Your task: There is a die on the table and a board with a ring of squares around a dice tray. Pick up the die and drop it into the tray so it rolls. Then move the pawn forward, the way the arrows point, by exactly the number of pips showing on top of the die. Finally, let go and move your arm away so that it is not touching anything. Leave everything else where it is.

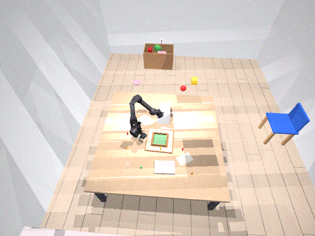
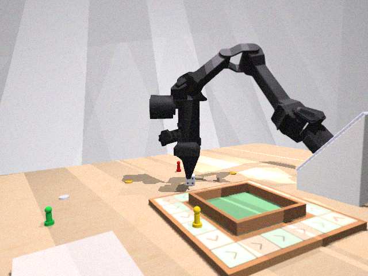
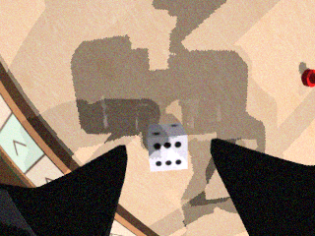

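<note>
Claw (image 2: 189,175) points straight down over the die (image 2: 190,180). In the exterior view the tapered black fingers overlap into one point, so their gap and any contact with the die cannot be read there. The wrist view settles it: two dark, wedge-shaped fingers stand apart with the die (image 3: 167,148) between and beyond them, bare wood showing on either side. Claw is partly open and holds nothing.

Die: small white cube, dark pips, resting on the counter (image 2: 89,190) just outside the board's far-left edge. Top face pip count is not readable from the exterior view; the wrist view shows pips on two faces, with six on the one facing the camera.

Board (image 2: 267,258): flat, wood-brown border, ring of pale green and cream squares with chevron arrows. Tray (image 2: 261,221): raised brown wooden walls, smooth green floor. Yellow pawn (image 2: 196,217) stands upright on a square on the near-left side of the ring.

From above, the wrist covers the die entirely, and the small pieces on the counter are only coloured specks. A red pawn (image 2: 178,166) stands behind the claw; a green pawn (image 2: 48,216) stands well off to the left. Counter surface is pale wood grain, patched with hard-edged shadows.
</note>
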Tool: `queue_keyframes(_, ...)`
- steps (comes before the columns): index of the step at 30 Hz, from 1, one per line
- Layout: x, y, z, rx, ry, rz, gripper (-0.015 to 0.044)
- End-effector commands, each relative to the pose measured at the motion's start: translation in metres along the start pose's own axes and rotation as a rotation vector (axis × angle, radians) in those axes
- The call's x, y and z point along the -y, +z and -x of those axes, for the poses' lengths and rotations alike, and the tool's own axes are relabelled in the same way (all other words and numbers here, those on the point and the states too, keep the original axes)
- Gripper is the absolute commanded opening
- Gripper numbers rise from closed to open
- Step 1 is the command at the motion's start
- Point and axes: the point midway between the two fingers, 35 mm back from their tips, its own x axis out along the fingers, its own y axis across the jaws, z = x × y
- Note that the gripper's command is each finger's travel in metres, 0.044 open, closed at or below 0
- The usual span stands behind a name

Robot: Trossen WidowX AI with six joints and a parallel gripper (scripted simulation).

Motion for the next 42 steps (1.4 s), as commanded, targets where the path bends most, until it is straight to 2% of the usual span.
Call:
queue_keyframes(1,-0.001,-0.002,-0.010,-0.009,0.000,0.008,0.0275)
queue_keyframes(5,-0.001,-0.002,-0.014,-0.009,-0.001,0.008,0.0275)
queue_keyframes(11,-0.001,-0.002,-0.014,-0.009,-0.001,0.008,0.0118)
queue_keyframes(19,-0.001,-0.002,-0.014,-0.009,-0.001,0.008,0.0064)
queue_keyframes(22,-0.002,-0.002,-0.010,-0.010,0.001,0.008,0.0000)
queue_keyframes(42,-0.002,-0.007,0.104,-0.015,0.005,0.009,0.0000)
